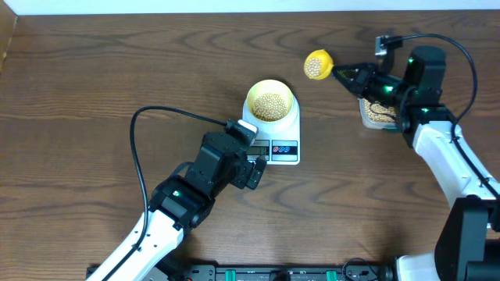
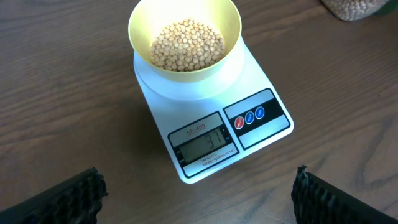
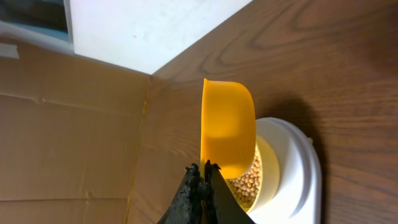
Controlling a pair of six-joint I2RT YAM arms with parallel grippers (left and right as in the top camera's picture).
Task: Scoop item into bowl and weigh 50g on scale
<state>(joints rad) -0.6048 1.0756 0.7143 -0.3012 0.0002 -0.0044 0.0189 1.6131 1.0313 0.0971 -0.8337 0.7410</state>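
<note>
The bowl (image 2: 231, 38) of beans (image 2: 186, 45) sits on the scale (image 2: 199, 106), far centre. The left gripper (image 2: 199, 177) has its jaws wide apart, near side.

A dark wooden desk (image 1: 94, 86) carried a white scale (image 1: 283, 148) near its middle. A clear tub (image 1: 373, 115) stood toward the far right corner, apart from the scale.

Colour findings, weighing station.
Bowl (image 2: 231, 31) pale yellow; beans (image 2: 186, 45) tan-beige; scale (image 2: 155, 106) white, buttons (image 2: 249, 117) red and blue, display (image 2: 205, 143) grey; spoon (image 3: 229, 124) deep yellow; table (image 2: 62, 93) dark brown, wood-grained.
</note>
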